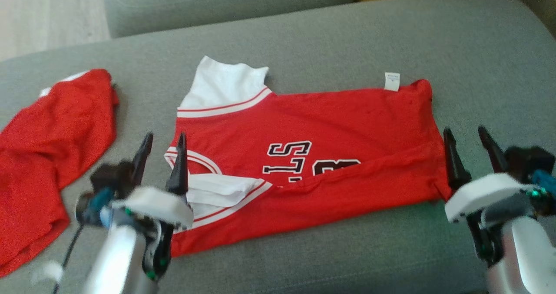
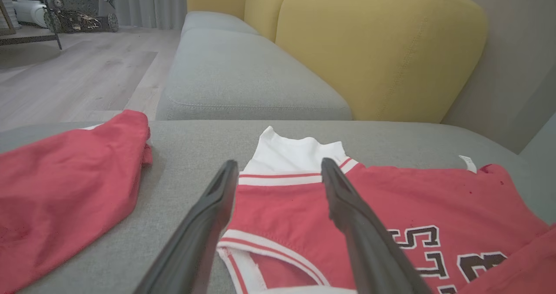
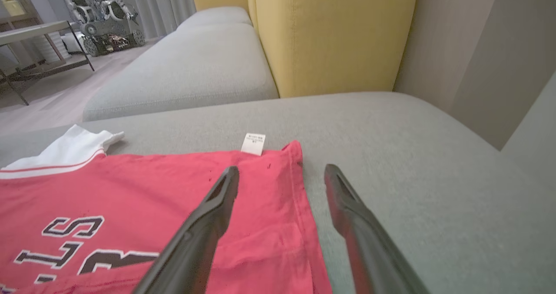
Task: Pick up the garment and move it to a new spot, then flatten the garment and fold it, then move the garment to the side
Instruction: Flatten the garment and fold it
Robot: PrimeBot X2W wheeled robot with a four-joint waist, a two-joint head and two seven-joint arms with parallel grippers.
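A red jersey (image 1: 312,124) with white trim, black lettering and a white care tag (image 1: 392,81) lies on a grey sofa cushion (image 1: 330,37). Its near edge is folded over the lettering. It stretches between the left gripper (image 1: 166,137) and right gripper (image 1: 464,131), both with fingers apart and empty. A second red garment (image 1: 52,155) lies left of the left gripper.

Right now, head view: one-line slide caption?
Left gripper and right gripper open at either end of partly folded red jersey on grey sofa.
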